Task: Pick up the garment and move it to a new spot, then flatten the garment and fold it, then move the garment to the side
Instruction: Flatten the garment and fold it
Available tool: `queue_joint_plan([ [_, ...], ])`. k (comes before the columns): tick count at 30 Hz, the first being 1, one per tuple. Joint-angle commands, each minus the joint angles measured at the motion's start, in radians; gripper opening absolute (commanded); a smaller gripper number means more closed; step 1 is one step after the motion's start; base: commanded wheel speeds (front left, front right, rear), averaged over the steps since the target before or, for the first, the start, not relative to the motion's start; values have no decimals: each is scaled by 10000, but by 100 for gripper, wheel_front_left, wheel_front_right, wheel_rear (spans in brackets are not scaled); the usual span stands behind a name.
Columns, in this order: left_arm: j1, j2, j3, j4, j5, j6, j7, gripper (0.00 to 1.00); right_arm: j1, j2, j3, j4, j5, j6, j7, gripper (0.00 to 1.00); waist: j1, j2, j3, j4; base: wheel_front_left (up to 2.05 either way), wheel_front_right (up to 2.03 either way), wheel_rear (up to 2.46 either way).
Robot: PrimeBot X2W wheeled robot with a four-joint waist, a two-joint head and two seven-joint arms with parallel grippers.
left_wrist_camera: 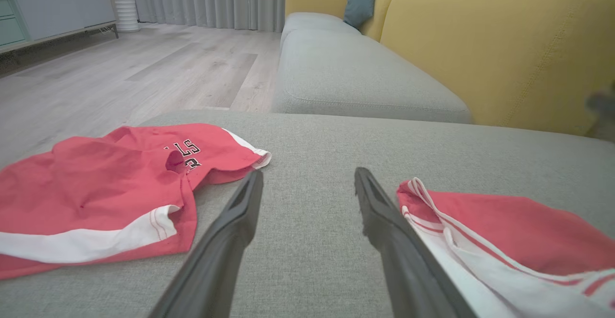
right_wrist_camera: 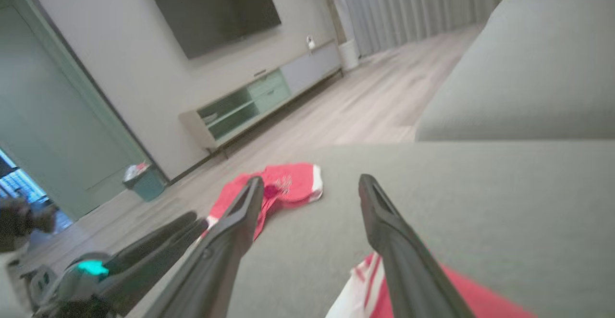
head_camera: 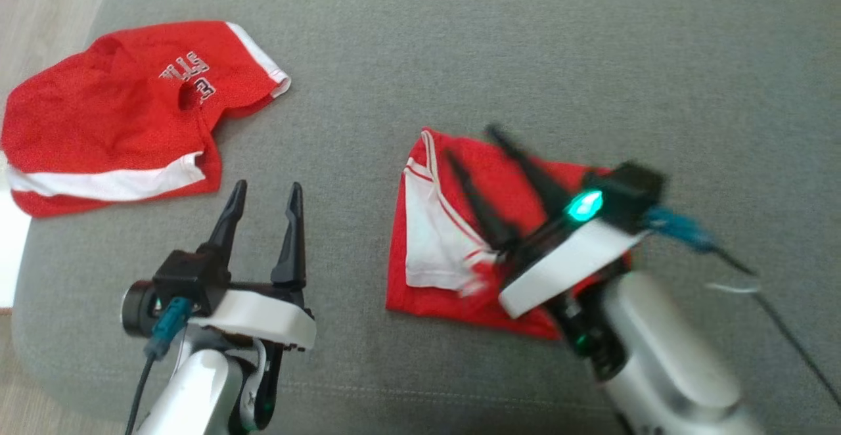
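So right now both sets of fingers are spread wide with nothing in them. In the head view my right fingers point(head_camera: 525, 165) come in from about 5 o'clock and hang over the folded garment point(head_camera: 447, 238), which lies flat on the grey cushion point(head_camera: 525, 47) just right of the middle, roughly 4 o'clock. It's red with a white panel and thin striped trim. That arm is blurry, so I honestly can't tell if the tips touch the cloth or sit just above it. In my right wrist view those fingers point(right_wrist_camera: 235, 222) stand apart with bare cushion between them, and the garment point(right_wrist_camera: 485, 301) peeks in at 5 o'clock. My left fingers point(head_camera: 289, 238) sit at 9 o'clock in the head view, over bare cushion, well apart from the garment. In my left wrist view point(left_wrist_camera: 240, 212) the garment point(left_wrist_camera: 504, 231) is at 4 o'clock, just beside one finger. A second red jersey point(head_camera: 112, 113) with white stripes and lettering lies rumpled at 10 o'clock, near the cushion's edge. Behind it all there's a yellow backrest point(left_wrist_camera: 504, 44) and wood floor point(left_wrist_camera: 144, 68).
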Motion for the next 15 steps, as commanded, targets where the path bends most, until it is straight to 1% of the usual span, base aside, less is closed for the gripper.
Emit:
queue_joint_plan([
  [1,-358,123,476,-333,72,93,-105,100,-235,192,-323,-663,-422,39,-285,100,0,-1,-66,-100,0,0,0],
  [4,-287,177,577,-386,44,149,-108,100,46,181,-1484,-1297,-1386,39,-470,100,0,-1,-134,-246,0,0,0],
  [7,-195,238,685,-448,1,205,-110,100,610,-39,-2765,-1865,-2208,39,-341,100,0,-1,-206,-396,0,0,0],
  [12,-23,376,834,-497,-72,280,-106,100,1881,-303,-4618,-2712,-2844,39,84,100,0,-1,-342,-631,0,0,0],
  [13,32,444,884,-491,-111,293,-79,100,2411,-352,-5194,-3009,-2996,39,218,100,0,-1,-431,-716,0,0,0],
  [15,97,524,944,-484,-132,323,-62,100,2909,-340,-5621,-3276,-3098,39,363,100,0,-1,-549,-812,0,0,0],
])
